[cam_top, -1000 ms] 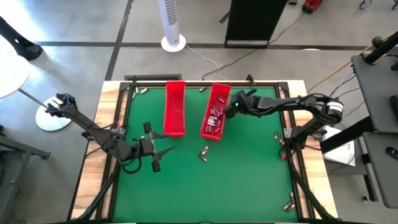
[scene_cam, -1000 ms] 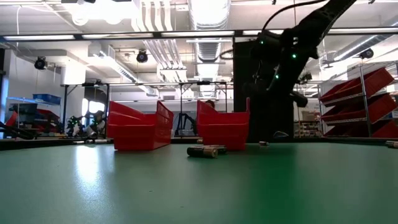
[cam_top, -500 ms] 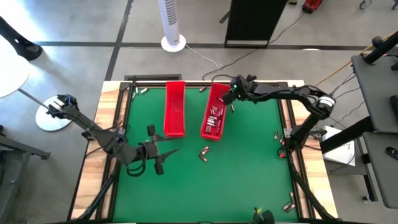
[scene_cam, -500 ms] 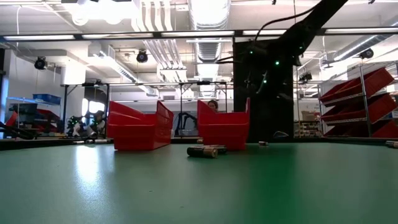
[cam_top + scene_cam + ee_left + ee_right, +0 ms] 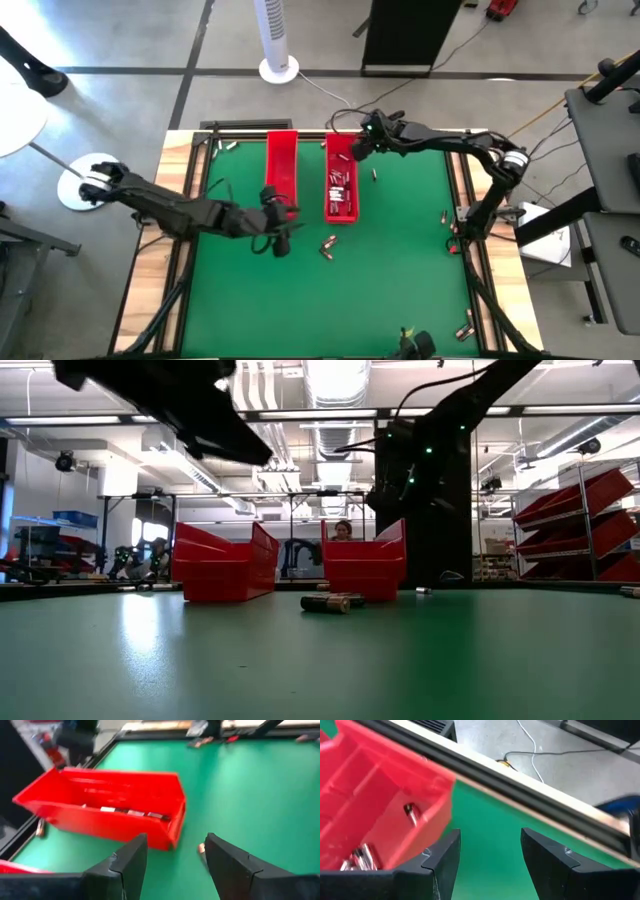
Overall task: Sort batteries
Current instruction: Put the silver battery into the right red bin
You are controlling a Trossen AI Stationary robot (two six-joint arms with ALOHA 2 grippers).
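**Left arm swings in toward the trays**

Most batteries (image 5: 340, 192) I see lie in the right red tray (image 5: 341, 160), a few loose ones (image 5: 328, 245) on the green mat (image 5: 400, 270) near its centre. The left gripper (image 5: 283, 226), fingers parted and empty, has moved from the mat's left side to the left red tray's (image 5: 280, 170) near end. The right gripper (image 5: 360, 143), also parted and empty, has shifted to the right tray's far end; that tray now sits straighter.

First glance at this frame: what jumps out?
Two red trays at the far middle of the green table: the right tray holds a heap of batteries. The right gripper hangs open by its far end; the left gripper sits open near the left tray. A few loose batteries lie just in front.
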